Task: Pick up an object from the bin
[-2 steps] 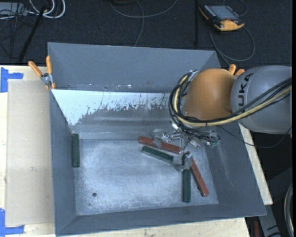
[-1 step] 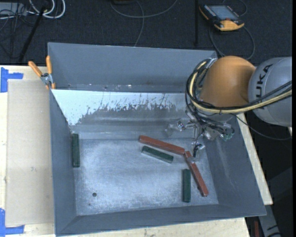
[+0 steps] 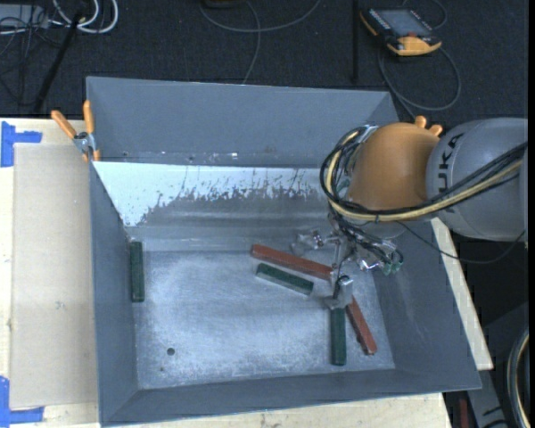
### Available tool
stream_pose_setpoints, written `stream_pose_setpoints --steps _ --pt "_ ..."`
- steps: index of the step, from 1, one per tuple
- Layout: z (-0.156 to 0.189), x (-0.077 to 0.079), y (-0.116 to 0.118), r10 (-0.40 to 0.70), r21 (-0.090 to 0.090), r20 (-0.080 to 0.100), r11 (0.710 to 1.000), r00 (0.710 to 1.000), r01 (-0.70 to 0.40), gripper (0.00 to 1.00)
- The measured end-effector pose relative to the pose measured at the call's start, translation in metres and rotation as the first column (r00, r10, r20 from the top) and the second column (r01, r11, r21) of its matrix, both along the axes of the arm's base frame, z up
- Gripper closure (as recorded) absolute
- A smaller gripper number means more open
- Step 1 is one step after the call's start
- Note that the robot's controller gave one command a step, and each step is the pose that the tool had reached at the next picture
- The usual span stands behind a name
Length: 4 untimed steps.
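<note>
My gripper (image 3: 341,283) hangs low over the right part of the bin floor, under the orange wrist cover. Its tip sits among several flat sticks. A red-brown stick (image 3: 290,260) and a dark green stick (image 3: 283,279) lie side by side just left of it, slanting down to the right. Below the tip, a green stick (image 3: 338,337) lies almost upright in the view, and a red-brown stick (image 3: 362,328) slants beside it. The tip looks close to the upper ends of these two.
One more dark green stick (image 3: 137,271) lies alone along the bin's left wall, far from the gripper. The arm and its cables cover the bin's right back corner.
</note>
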<state>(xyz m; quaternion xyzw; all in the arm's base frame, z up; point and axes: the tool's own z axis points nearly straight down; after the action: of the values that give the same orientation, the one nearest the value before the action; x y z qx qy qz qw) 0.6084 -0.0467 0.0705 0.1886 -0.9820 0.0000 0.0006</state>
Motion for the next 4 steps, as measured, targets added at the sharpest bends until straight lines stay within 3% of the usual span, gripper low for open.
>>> stream_pose_setpoints --steps 1,2,3,4 --pt "0.000 0.000 0.000 -0.003 0.002 0.002 1.000 1.000 0.003 1.00" --pt "-0.001 0.000 0.000 -0.004 0.002 0.001 1.000 1.000 0.004 0.00" --pt "0.000 0.000 0.000 -0.006 0.002 0.001 1.000 1.000 0.006 1.00" --pt "0.000 0.007 -0.024 0.397 0.000 0.004 0.918 0.918 -0.397 1.00"
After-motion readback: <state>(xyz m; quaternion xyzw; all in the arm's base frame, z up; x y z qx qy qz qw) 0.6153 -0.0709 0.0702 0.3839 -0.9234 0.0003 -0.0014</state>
